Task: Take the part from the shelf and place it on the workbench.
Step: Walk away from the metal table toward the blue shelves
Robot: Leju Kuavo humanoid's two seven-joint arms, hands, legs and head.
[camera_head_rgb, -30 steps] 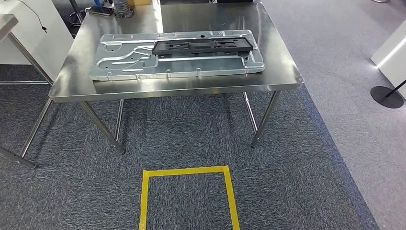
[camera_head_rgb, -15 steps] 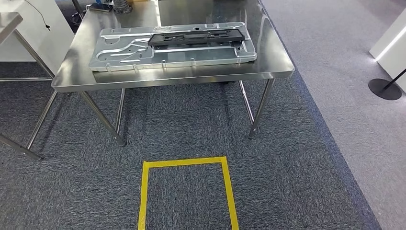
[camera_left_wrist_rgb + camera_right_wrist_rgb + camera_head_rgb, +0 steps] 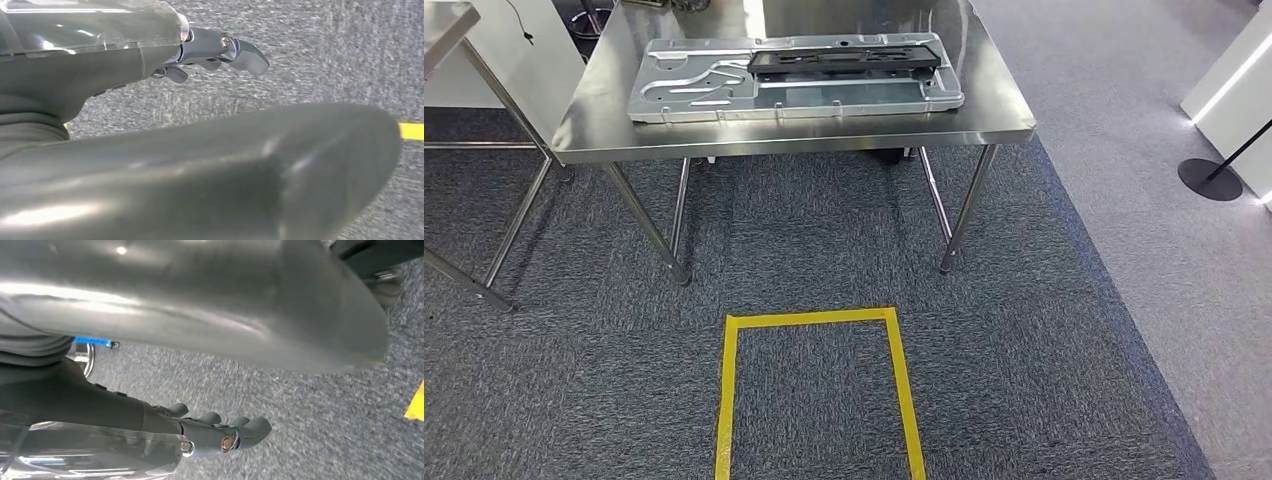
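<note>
Fingers point(image 3: 235, 47) of the left hand point(image 3: 210, 50) and right hand point(image 3: 220, 432) hang loose, holding nothing. Black part point(image 3: 844, 57) lies crosswise at 12 o'clock on the surface point(image 3: 794, 135), well away, neither hand nearer.

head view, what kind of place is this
Probably a factory-style demo or test floor. A stainless steel workbench carries a stamped metal panel with a black part on it, yellow tape marks a standing box on the grey carpet, and a barrier post base stands at the right.
</note>
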